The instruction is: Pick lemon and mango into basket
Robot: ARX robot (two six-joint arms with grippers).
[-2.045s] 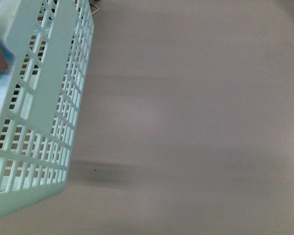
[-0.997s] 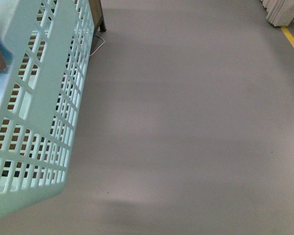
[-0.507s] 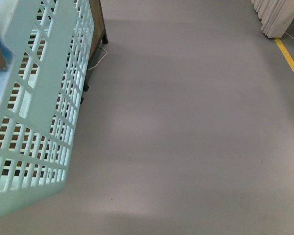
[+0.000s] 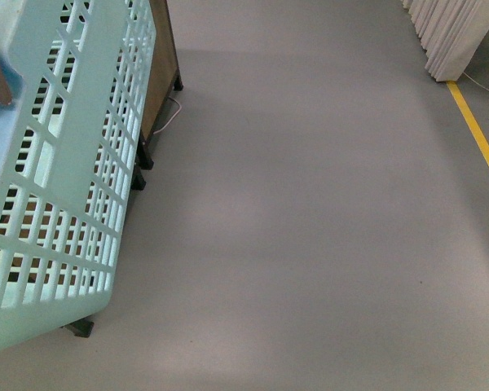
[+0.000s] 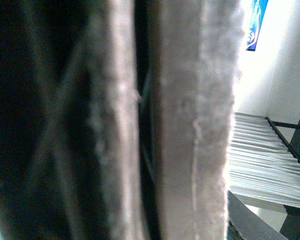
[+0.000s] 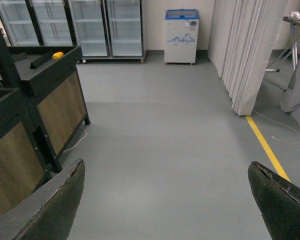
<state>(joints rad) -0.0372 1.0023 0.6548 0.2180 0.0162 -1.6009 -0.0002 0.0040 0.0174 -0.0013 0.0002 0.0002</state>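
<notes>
- Right hand (image 6: 166, 167) spread wide, gripping nothing; left hand's state impossible to tell, its view filled by a blurred grey surface.
- Basket (image 4: 81, 163) close in at 9 o'clock in the front view.
- Small yellow fruit (image 6: 57, 55), likely the lemon, up on the dark stand (image 6: 50, 75), 11 o'clock from the right hand and well apart; axis too small to judge; mango unseen.
- Against a second ago: stand legs and curtain (image 4: 452, 37) further into frame, basket unmoved.

Light turquoise slotted basket (image 4: 81, 106), grey floor (image 4: 310, 228), yellow floor line (image 4: 477, 134), white pleated curtain (image 4: 452, 37)
</notes>
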